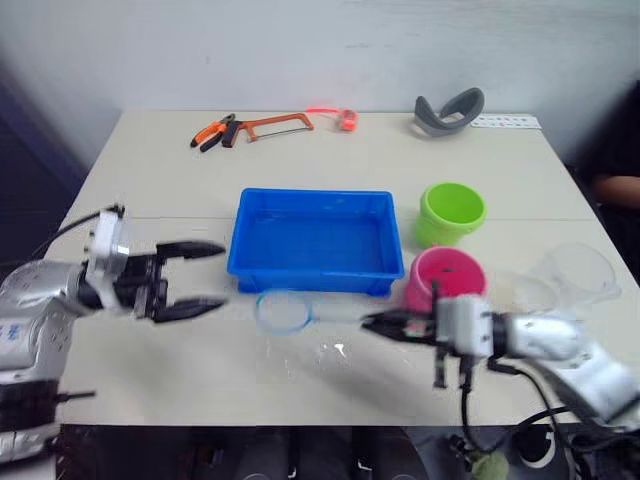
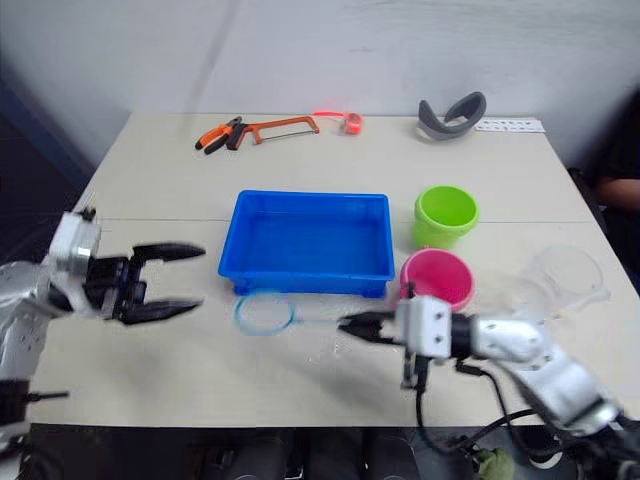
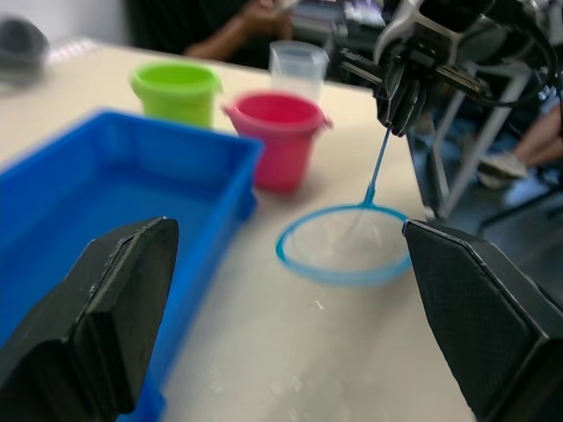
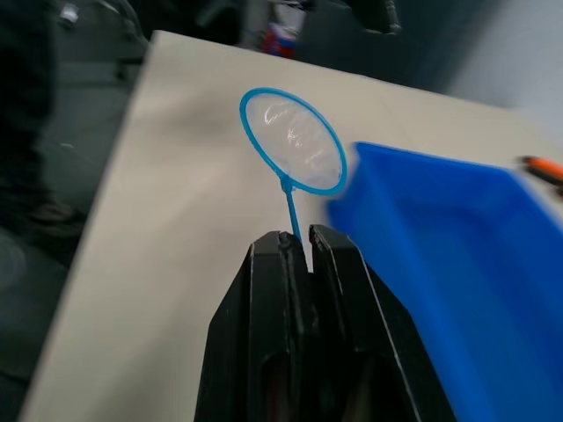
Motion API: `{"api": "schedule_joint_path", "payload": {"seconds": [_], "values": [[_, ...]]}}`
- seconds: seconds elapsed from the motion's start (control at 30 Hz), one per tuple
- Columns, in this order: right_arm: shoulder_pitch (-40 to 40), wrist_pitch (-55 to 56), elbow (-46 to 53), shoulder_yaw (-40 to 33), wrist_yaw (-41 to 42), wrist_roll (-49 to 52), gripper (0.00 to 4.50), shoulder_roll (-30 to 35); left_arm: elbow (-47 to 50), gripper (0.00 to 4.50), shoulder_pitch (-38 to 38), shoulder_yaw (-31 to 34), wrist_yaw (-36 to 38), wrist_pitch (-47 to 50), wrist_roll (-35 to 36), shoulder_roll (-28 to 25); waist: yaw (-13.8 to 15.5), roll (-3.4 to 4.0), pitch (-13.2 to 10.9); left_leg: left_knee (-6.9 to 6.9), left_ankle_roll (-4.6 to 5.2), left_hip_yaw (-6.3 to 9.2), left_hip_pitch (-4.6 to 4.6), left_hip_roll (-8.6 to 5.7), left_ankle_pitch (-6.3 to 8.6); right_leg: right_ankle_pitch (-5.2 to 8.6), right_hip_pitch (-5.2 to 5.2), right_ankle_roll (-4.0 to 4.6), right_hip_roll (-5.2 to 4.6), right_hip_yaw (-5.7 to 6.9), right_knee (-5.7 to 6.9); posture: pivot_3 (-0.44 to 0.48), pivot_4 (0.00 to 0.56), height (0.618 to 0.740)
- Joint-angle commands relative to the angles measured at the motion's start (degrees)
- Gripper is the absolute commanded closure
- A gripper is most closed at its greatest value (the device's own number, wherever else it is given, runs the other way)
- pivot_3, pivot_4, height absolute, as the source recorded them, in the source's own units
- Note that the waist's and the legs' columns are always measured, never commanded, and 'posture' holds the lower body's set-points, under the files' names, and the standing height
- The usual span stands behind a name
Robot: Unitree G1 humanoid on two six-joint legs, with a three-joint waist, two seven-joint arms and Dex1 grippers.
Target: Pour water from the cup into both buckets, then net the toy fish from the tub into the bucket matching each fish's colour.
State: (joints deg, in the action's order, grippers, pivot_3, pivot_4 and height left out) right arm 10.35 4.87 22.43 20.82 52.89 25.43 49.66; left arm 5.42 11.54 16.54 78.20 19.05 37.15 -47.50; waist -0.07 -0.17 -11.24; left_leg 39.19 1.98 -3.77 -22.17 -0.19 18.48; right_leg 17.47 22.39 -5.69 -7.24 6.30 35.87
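Right gripper (image 4: 297, 239) pinched on thin handle of small light-blue hoop net (image 4: 294, 141), hoop beside shallow bright blue plastic tub (image 1: 315, 240). Left gripper (image 1: 195, 279) spread wide, empty, near hoop.

On the beige table (image 1: 180, 385) there is 1 shallow rectangular bright blue plastic tub (image 1: 315, 240). Beside it stand 2 small round plastic buckets: 1 lime green bucket (image 1: 452, 212) and 1 pink bucket (image 1: 445, 278). There is 1 wide clear plastic cup (image 1: 580, 272) and 1 round hoop net with a light blue rim and thin handle (image 1: 283, 310). No toy fish lie in the tub. Along the far edge lie 1 orange-framed hacksaw (image 1: 275, 125), 1 pair of orange-and-black pliers (image 1: 214, 133), 1 small orange-red ring-shaped object (image 1: 347, 119), 1 curved grey band (image 1: 449, 110) and 1 flat white strip (image 1: 505, 122). 2 black two-fingered grippers are in view: 1 left gripper (image 1: 205, 278) and 1 right gripper (image 1: 372, 322).
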Motion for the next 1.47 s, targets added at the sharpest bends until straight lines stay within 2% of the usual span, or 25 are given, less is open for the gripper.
{"api": "schedule_joint_path", "payload": {"seconds": [0.03, 0.23, 0.43, 0.5, 0.53, 0.6, 0.63, 0.77, 0.97, 1.03, 1.13, 1.27, 1.37, 1.47], "values": [[2.67, 8.26, -8.82, 4.39, 3.36, -11.76, 4.50, -4.52, 3.99, 0.06, -3.24, 0.39, 0.74, -2.82, -1.46, -1.19, 0.16, 0.00, 0.00, 0.01, 0.02, 0.01, -0.01, -0.04, -0.01, 0.00, 0.03, 0.00, -0.05, 0.01, 0.00, 0.000, 0.150, 0.740], [5.85, 16.31, -23.31, 7.58, 4.61, -19.50, 4.50, -14.22, 8.21, 0.06, -9.00, -1.06, -0.07, -1.45, -0.54, -0.86, -0.11, -0.02, 0.01, -0.02, 0.01, -0.01, 0.03, -0.05, -0.01, 0.02, 0.07, 0.03, -0.13, 0.03, 0.12, 0.000, 0.150, 0.740], [6.31, 18.99, -29.70, 6.65, 5.69, -20.87, 4.50, -17.76, 8.73, 0.06, -10.30, -1.23, -1.55, -0.16, 0.10, -0.33, -0.06, -0.02, 0.01, -0.03, 0.01, 0.00, 0.02, -0.06, -0.01, 0.02, 0.03, 0.04, -0.13, 0.06, 0.09, 0.000, 0.150, 0.740], [6.59, 17.97, -29.95, 5.81, 6.39, -19.44, 3.67, -18.44, 8.31, 0.00, -10.60, -0.84, -2.44, 0.06, 0.28, 0.21, -0.15, -0.02, 0.01, -0.03, 0.01, 0.00, 0.03, -0.06, -0.01, 0.02, 0.04, 0.04, -0.13, 0.05, 0.10, 0.000, 0.150, 0.740], [6.49, 17.33, -29.66, 5.44, 6.78, -18.77, 3.41, -18.59, 8.30, 0.00, -10.91, -0.65, -2.64, 0.26, 0.41, 0.26, -0.16, -0.02, 0.01, -0.03, 0.01, 0.00, 0.03, -0.05, -0.01, 0.02, 0.04, 0.04, -0.13, 0.06, 0.10, 0.000, 0.150, 0.740], [6.40, 17.19, -28.88, 4.29, 7.20, -17.88, 2.53, -18.57, 7.47, 0.00, -11.21, -0.29, -2.73, 0.44, 0.30, -0.01, -0.16, -0.01, 0.00, -0.03, 0.01, 0.00, 0.03, -0.05, -0.01, 0.02, 0.05, 0.04, -0.13, 0.06, 0.10, 0.000, 0.150, 0.740], [6.19, 17.16, -28.15, 3.70, 7.69, -17.30, 1.88, -18.30, 7.12, 0.00, -11.42, -0.08, -2.76, 0.65, 0.28, -0.22, -0.16, -0.01, 0.00, -0.03, 0.01, 0.00, 0.03, -0.05, -0.01, 0.02, 0.05, 0.04, -0.13, 0.06, 0.10, 0.000, 0.150, 0.740], [2.75, 13.56, -18.26, -0.68, 10.72, -11.29, 0.04, -13.45, 5.15, 0.00, -13.51, 1.58, -3.78, -0.03, -1.74, -1.38, -0.06, 0.01, -0.01, -0.06, -0.01, 0.01, 0.03, -0.05, 0.01, 0.02, 0.05, 0.04, -0.14, 0.06, 0.08, 0.000, 0.150, 0.740], [-8.11, 2.37, -0.10, -12.28, 11.64, 0.24, 0.04, -1.30, 2.99, 0.00, -18.53, 5.26, -6.50, -5.60, -6.66, -1.68, 0.21, 0.01, -0.01, -0.06, 0.09, 0.02, 0.02, -0.06, 0.10, 0.03, 0.00, 0.03, -0.23, 0.12, -0.02, 0.000, 0.150, 0.740], [-13.02, 1.82, 3.29, -19.06, 10.40, 4.56, 0.04, -0.28, 1.98, 0.00, -21.33, 6.71, -10.40, -12.64, -12.95, -0.88, 0.26, 0.01, -0.01, -0.06, 0.07, 0.04, 0.04, -0.05, 0.13, 0.03, -0.02, 0.03, -0.24, 0.14, -0.05, 0.000, 0.150, 0.740], [-22.33, 2.25, 5.99, -30.25, 11.36, 5.57, 0.04, 1.86, -0.93, 0.00, -25.50, 8.82, -10.90, -15.92, -14.37, -0.25, 0.46, 0.02, -0.01, -0.11, 0.07, 0.00, 0.06, -0.04, 0.16, 0.03, -0.02, 0.03, -0.24, 0.13, -0.23, 0.000, 0.150, 0.740], [-30.77, 7.26, 3.91, -40.25, 11.73, 3.26, 0.04, -0.40, -2.44, 0.00, -30.15, 11.07, -12.42, -18.44, -14.16, 1.74, 0.51, -0.07, 0.04, -0.13, 0.20, -0.04, 0.14, -0.03, 0.30, 0.03, -0.14, 0.02, -0.25, 0.14, -0.34, 0.000, 0.150, 0.740], [-33.68, 7.88, 3.36, -42.84, 11.59, 2.64, 0.04, -1.92, -2.00, 0.00, -31.50, 11.80, -13.97, -17.24, -13.22, 2.59, 0.71, -0.13, 0.07, -0.13, 0.21, -0.04, 0.31, -0.01, 0.46, 0.02, -0.28, 0.01, -0.28, 0.08, -0.39, 0.000, 0.150, 0.740], [-33.67, 8.10, 1.65, -43.58, 10.57, 1.81, 0.04, -3.21, -1.51, 0.00, -31.80, 12.81, -15.19, -17.08, -12.63, 2.96, 0.98, -0.10, 0.06, -0.18, -0.01, -0.04, 0.93, 0.05, 0.78, 0.05, -0.88, 0.04, -0.28, 0.03, -0.55, 0.000, 0.150, 0.740]]}}
